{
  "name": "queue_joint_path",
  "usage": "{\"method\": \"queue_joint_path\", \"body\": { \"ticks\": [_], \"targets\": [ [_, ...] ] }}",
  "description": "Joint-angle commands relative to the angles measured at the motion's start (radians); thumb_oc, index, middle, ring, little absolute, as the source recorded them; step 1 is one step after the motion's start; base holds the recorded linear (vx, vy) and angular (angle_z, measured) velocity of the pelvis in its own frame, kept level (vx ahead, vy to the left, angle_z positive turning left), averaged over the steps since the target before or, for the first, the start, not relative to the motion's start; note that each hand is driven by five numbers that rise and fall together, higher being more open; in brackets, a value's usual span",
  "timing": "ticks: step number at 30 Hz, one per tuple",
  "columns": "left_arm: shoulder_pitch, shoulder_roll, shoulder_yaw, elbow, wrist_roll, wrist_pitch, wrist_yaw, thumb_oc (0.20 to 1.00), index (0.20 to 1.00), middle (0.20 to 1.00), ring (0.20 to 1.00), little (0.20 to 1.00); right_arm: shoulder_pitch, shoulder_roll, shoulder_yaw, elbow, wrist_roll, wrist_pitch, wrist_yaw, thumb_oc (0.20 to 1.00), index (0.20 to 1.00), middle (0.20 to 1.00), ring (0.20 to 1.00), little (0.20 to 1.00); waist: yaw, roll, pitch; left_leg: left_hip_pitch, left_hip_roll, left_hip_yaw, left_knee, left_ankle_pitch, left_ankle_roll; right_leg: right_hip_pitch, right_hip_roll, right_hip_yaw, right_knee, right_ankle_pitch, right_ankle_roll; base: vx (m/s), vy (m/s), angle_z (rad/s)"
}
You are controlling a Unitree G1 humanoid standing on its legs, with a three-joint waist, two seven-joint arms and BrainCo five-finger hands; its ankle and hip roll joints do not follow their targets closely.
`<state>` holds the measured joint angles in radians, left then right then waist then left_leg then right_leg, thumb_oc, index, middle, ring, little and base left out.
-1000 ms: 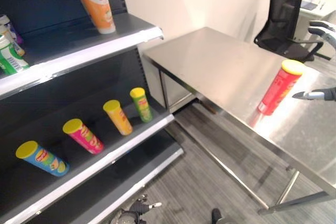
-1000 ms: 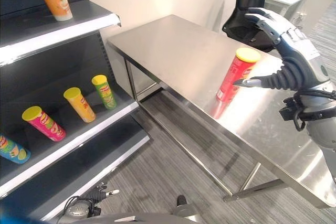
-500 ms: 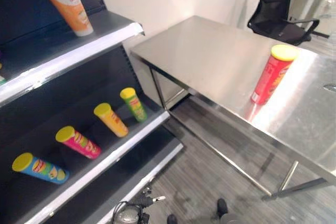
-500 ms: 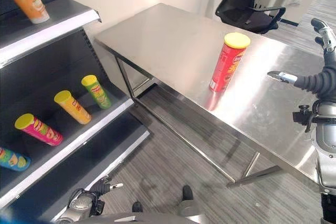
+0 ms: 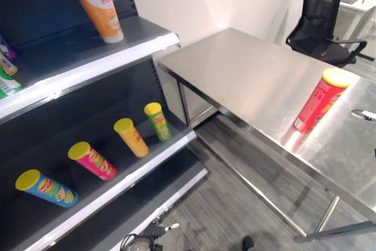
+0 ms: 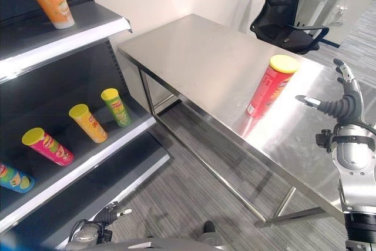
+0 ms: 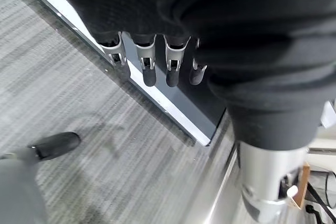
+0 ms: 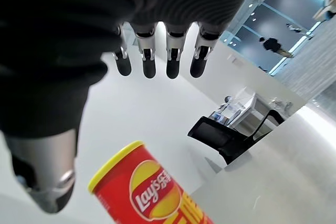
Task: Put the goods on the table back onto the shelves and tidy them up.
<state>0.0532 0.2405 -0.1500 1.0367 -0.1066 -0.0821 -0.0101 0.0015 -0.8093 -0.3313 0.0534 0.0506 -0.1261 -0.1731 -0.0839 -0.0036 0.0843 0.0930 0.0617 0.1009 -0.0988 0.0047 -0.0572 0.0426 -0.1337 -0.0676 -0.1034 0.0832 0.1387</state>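
Red chip can with its yellow lid stands upright on the steel table, right of the shelves. Further right, the right hand hovers near it, apart, fingers straight and relaxed, holding nothing.

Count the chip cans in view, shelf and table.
5. Four stand on the lower shelf: blue can, pink can, orange can, green can. Red can stands on the table.
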Motion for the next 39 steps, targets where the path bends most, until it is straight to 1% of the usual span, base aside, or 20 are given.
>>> {"method": "queue_joint_path", "body": {
  "ticks": [1, 7, 9, 13, 17, 20, 25, 30, 39],
  "targets": [
    [-0.057, 0.045, 0.0, 0.038, -0.016, -0.009, 0.016, 1.0, 1.0, 1.0, 1.0, 1.0, -0.087, -0.081, 0.01, 0.007, -0.027, -0.002, -0.055, 1.0, 1.0, 1.0, 1.0, 1.0, 0.023, -0.028, -0.007, 0.009, 0.019, 0.013, 0.012, -0.059, -0.027, 0.049, -0.007, -0.049, 0.016, -0.09, 0.017, 0.0, -0.027, 0.04],
    [-0.054, 0.052, 0.007, 0.048, -0.028, -0.004, 0.016, 1.0, 1.0, 1.0, 1.0, 1.0, -0.132, -0.112, 0.04, 0.053, -0.007, 0.004, -0.055, 1.0, 1.0, 1.0, 1.0, 1.0, 0.034, -0.03, -0.006, 0.009, 0.028, 0.0, 0.012, -0.052, -0.035, 0.061, -0.001, -0.064, 0.016, -0.101, 0.009, 0.01, -0.051, 0.1],
    [-0.043, 0.056, 0.009, 0.05, -0.036, -0.001, 0.012, 1.0, 1.0, 1.0, 1.0, 1.0, -0.158, -0.129, 0.061, 0.084, 0.0, 0.008, -0.053, 1.0, 1.0, 1.0, 1.0, 1.0, 0.045, -0.03, -0.005, 0.01, 0.033, -0.007, 0.012, -0.047, -0.04, 0.069, 0.004, -0.076, 0.016, -0.106, 0.006, 0.01, -0.072, 0.18],
    [-0.038, 0.062, 0.011, 0.054, -0.043, 0.0, 0.012, 1.0, 1.0, 1.0, 1.0, 1.0, -0.192, -0.147, 0.09, 0.122, 0.013, 0.009, -0.052, 1.0, 1.0, 1.0, 1.0, 1.0, 0.054, -0.029, -0.001, 0.007, 0.04, -0.019, 0.012, -0.039, -0.046, 0.074, 0.011, -0.086, 0.016, -0.112, 0.0, 0.0, -0.055, 0.06],
    [-0.037, 0.066, 0.009, 0.057, -0.046, 0.001, 0.009, 1.0, 1.0, 1.0, 1.0, 1.0, -0.213, -0.156, 0.118, 0.152, 0.032, 0.012, -0.035, 1.0, 1.0, 1.0, 1.0, 1.0, 0.059, -0.029, 0.002, 0.003, 0.045, -0.027, 0.012, -0.033, -0.05, 0.076, 0.016, -0.094, 0.016, -0.116, -0.004, 0.0, -0.051, 0.13],
    [-0.033, 0.069, 0.002, 0.061, -0.055, 0.003, 0.004, 1.0, 1.0, 1.0, 1.0, 1.0, -0.242, -0.168, 0.161, 0.205, 0.066, 0.013, -0.013, 1.0, 1.0, 1.0, 1.0, 1.0, 0.068, -0.026, 0.005, -0.002, 0.051, -0.038, 0.012, -0.023, -0.057, 0.081, 0.023, -0.108, 0.016, -0.122, -0.01, 0.0, -0.057, 0.09],
    [-0.032, 0.072, -0.002, 0.064, -0.06, 0.005, -0.002, 1.0, 1.0, 1.0, 1.0, 1.0, -0.27, -0.182, 0.203, 0.25, 0.076, 0.022, 0.006, 1.0, 1.0, 1.0, 1.0, 1.0, 0.074, -0.025, 0.009, -0.015, 0.057, -0.051, 0.012, -0.012, -0.063, 0.08, 0.03, -0.121, 0.016, -0.127, -0.015, -0.01, -0.05, 0.12],
    [-0.03, 0.076, -0.009, 0.061, -0.06, 0.006, -0.004, 1.0, 1.0, 1.0, 1.0, 1.0, -0.29, -0.177, 0.222, 0.272, 0.078, 0.022, 0.006, 1.0, 1.0, 1.0, 1.0, 1.0, 0.079, -0.02, 0.009, -0.024, 0.058, -0.059, 0.012, -0.005, -0.068, 0.081, 0.033, -0.137, 0.016, -0.129, -0.016, 0.01, -0.024, 0.05],
    [-0.03, 0.075, -0.01, 0.062, -0.064, 0.006, 0.001, 1.0, 1.0, 1.0, 1.0, 1.0, -0.326, -0.172, 0.241, 0.269, 0.066, 0.014, -0.009, 1.0, 1.0, 1.0, 1.0, 1.0, 0.083, -0.015, 0.006, -0.022, 0.058, -0.061, 0.012, -0.01, -0.069, 0.086, 0.032, -0.146, 0.016, -0.132, -0.016, 0.01, -0.001, 0.07]
  ]
}}
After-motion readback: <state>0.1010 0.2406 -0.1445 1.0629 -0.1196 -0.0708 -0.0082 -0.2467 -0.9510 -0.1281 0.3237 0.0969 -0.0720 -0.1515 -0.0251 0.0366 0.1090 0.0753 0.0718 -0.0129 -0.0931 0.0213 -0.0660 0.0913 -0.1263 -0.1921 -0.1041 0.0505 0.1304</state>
